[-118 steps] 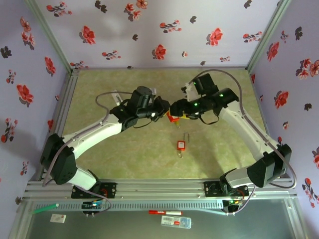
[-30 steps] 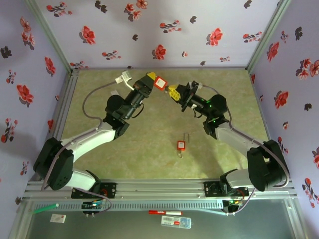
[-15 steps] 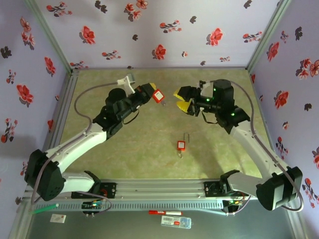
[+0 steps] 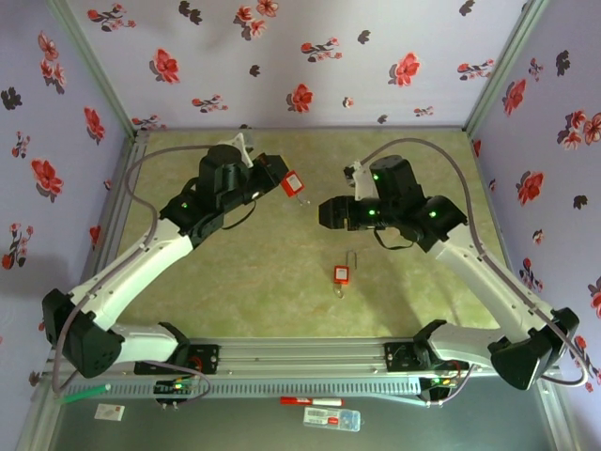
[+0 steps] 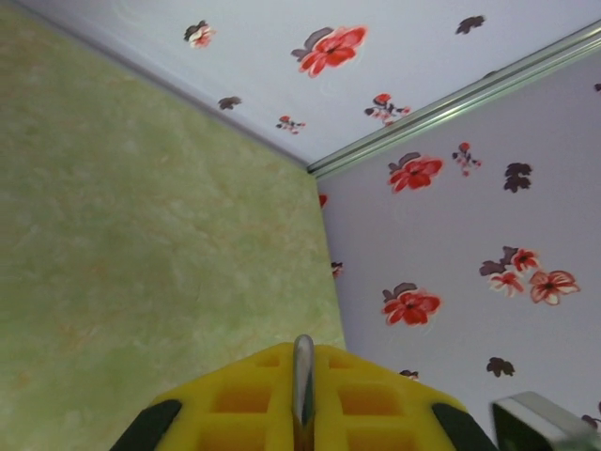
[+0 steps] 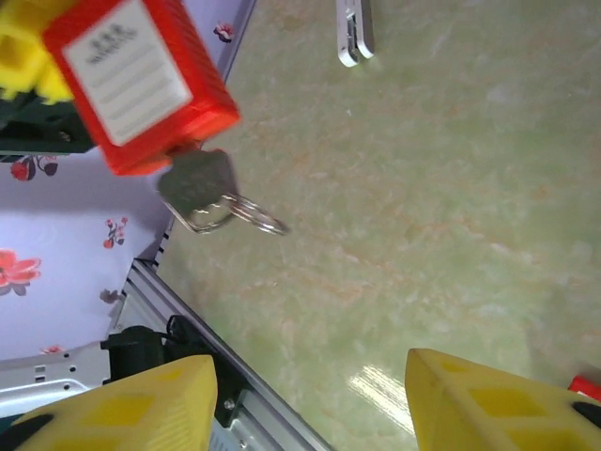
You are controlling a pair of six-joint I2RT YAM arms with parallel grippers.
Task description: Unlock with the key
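While my right jaws stand apart and empty, near the key point(image 6: 195, 191) but not around it, my left jaws are clamped on the thin shackle point(image 5: 302, 376) of the red padlock point(image 6: 141, 80), holding it up above the desk point(image 4: 235, 272). The key sits in the lock's base with its ring point(image 6: 252, 214) dangling. I worry most about that narrow hold. If I close off-centre or twist hard, the lock body may pivot on the shackle instead of the key turning. I could also pinch the ring rather than the key's head, or tug the key out and drop it near the second padlock point(image 4: 343, 273) lying below.
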